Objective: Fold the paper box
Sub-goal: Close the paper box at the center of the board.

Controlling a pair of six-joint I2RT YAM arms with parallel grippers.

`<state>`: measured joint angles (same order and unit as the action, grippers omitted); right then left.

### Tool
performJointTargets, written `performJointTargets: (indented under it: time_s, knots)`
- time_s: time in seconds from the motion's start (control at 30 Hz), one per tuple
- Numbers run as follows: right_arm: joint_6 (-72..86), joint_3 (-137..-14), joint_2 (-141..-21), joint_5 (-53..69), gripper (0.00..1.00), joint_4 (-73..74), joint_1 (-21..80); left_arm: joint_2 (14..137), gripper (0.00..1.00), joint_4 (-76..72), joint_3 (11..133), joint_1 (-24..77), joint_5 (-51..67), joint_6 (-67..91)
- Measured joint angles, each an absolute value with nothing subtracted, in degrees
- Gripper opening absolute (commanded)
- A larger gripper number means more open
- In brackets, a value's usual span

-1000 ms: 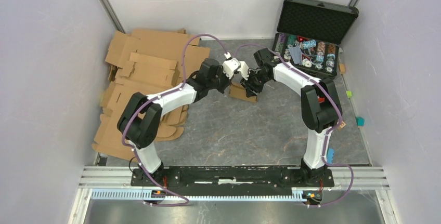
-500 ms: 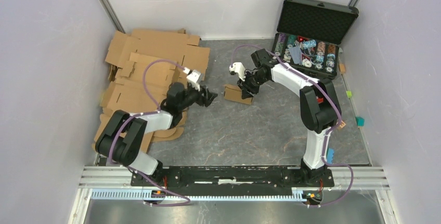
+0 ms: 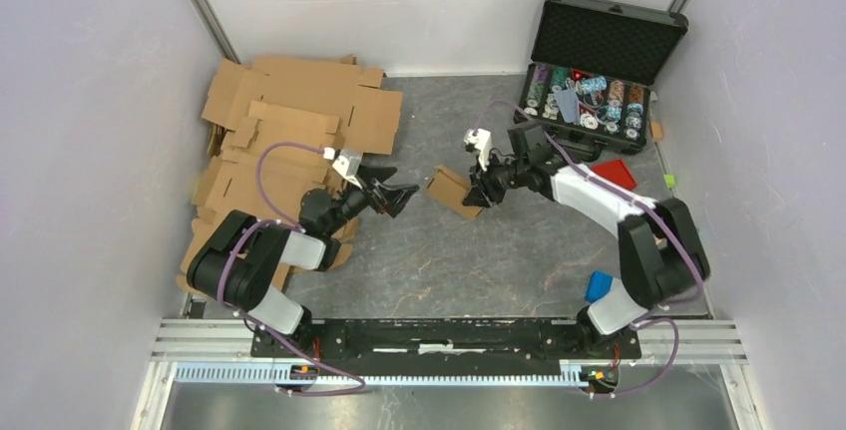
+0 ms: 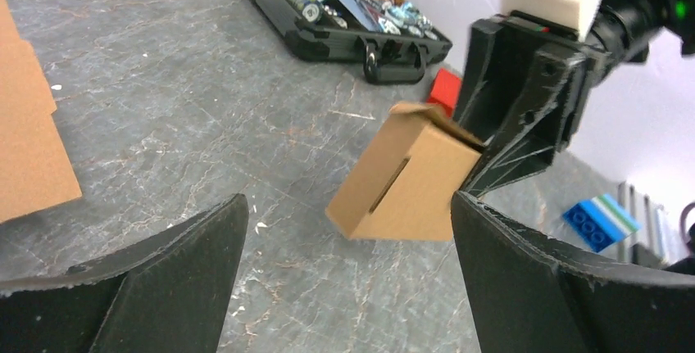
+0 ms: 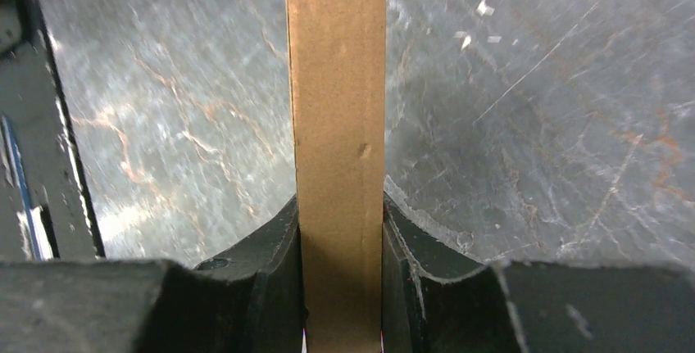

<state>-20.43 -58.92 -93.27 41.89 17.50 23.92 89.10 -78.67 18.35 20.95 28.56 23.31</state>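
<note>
The small brown paper box [image 3: 451, 191] hangs tilted just above the grey floor at mid-table, pinched by my right gripper [image 3: 479, 194], which is shut on its right end. In the right wrist view the paper box [image 5: 338, 124] fills the gap between the two black fingers [image 5: 270, 263]. In the left wrist view the paper box [image 4: 402, 183] shows a slot in its side and a top flap standing open. My left gripper [image 3: 399, 196] stands open to the box's left, apart from it, with nothing between its fingers [image 4: 147, 287].
A heap of flat cardboard sheets [image 3: 289, 121] covers the back left. An open black case [image 3: 597, 81] of small parts stands at the back right. A red lid [image 3: 612, 173] and a blue brick [image 3: 599, 284] lie by the right arm.
My left gripper has let go, opened wide and drawn back to the left. The right arm has risen a little, carrying the paper box with it.
</note>
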Motion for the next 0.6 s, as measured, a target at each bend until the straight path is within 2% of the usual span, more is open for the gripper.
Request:
performJointTargets:
  time_s: [0.27, 0.43, 0.6]
  knots:
    - [-1.8, -45.8, -74.9, 43.3, 0.16, -6.4, 23.6, 84.9, 1.00, -84.5, 13.1, 18.7, 18.0, 41.7]
    - [13.0, -34.8, -65.8, 43.7, 0.15, -26.4, 23.4, 83.7, 1.00, -84.5, 17.7, 21.8, 24.4, 43.9]
    - [27.4, -26.3, -63.9, 44.2, 0.15, -45.4, 23.3, 83.5, 1.00, -85.4, 19.4, 26.0, 29.6, 45.2]
